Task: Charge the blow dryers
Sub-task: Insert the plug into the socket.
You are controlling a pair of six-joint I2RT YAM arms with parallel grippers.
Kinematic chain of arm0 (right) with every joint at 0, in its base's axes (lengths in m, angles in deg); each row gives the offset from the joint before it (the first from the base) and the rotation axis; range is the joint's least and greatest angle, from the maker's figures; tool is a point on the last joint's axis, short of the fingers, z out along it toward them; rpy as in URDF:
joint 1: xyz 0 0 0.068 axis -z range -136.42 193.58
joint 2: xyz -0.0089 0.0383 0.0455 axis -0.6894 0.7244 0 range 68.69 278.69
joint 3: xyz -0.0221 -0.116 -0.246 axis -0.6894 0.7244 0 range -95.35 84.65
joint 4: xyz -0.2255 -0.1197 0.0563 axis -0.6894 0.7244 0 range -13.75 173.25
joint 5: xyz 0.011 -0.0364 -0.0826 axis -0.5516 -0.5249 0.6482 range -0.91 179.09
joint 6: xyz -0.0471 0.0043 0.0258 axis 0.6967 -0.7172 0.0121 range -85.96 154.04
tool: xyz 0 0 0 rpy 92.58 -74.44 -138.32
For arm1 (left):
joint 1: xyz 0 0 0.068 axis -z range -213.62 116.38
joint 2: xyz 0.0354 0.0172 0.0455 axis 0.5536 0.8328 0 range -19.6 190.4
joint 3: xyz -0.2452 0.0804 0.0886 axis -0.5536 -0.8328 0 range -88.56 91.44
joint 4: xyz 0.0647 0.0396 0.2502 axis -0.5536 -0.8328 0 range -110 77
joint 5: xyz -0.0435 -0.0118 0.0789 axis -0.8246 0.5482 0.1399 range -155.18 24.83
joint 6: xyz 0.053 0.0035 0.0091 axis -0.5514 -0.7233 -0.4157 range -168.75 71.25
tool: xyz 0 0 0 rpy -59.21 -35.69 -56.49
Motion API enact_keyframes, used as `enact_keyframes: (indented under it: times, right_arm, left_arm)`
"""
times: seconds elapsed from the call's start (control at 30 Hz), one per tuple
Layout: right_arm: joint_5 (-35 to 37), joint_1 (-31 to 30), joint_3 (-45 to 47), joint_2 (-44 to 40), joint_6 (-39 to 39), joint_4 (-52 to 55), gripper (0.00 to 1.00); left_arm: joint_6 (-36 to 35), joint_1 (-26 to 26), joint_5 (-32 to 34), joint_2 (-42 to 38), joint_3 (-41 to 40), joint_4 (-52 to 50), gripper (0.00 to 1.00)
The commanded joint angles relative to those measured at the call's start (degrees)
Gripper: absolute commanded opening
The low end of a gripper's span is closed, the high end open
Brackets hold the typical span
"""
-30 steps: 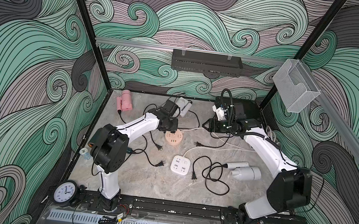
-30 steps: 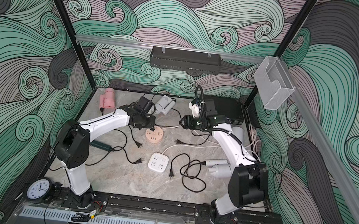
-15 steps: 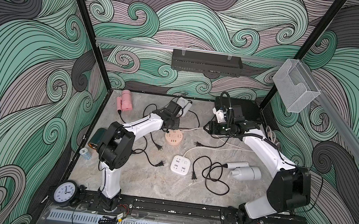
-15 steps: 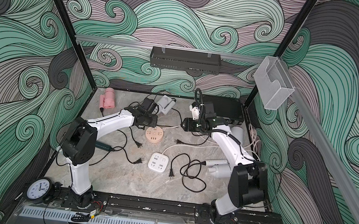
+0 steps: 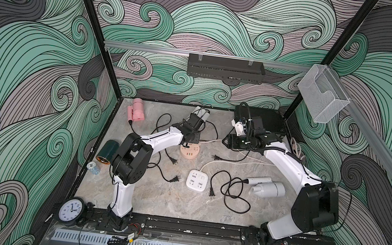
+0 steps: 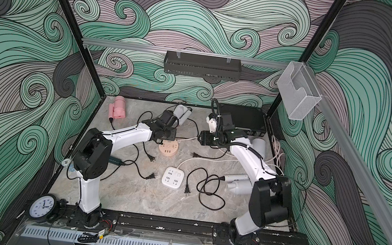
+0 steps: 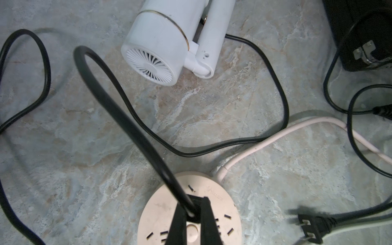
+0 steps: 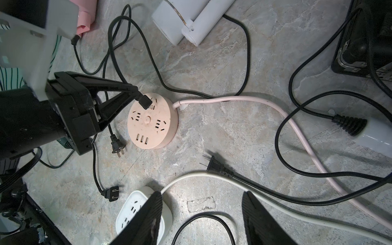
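The left pincer is clamped on a black plug that touches the round peach socket hub under it. The hub's faint lettering is unreadable, and a white blow dryer lies just beyond. The right pincer hangs empty with its jaws apart beside the square white socket hub; a light grey blow dryer, a dark green blow dryer and a pink blow dryer lie farther off.
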Motion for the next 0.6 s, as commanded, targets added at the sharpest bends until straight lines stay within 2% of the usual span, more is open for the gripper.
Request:
enact_keyframes:
  times: [0.0,0.17,0.57]
  right_arm:
    - [1.5,-0.7,0.3,0.7,1.1,-0.1,0.61]
    - [2.4,-1.4,-0.1,1.4,1.4,0.1,0.61]
    - [3.6,-2.2,-0.5,2.0,1.9,0.6,0.61]
  left_arm:
    - [0.2,0.5,3.1,1.1,-0.2,1.2,0.0]
    - [0.2,0.8,5.3,0.6,-1.1,1.1,0.0]
    - [1.5,1.4,4.3,-0.3,-3.4,1.5,0.0]
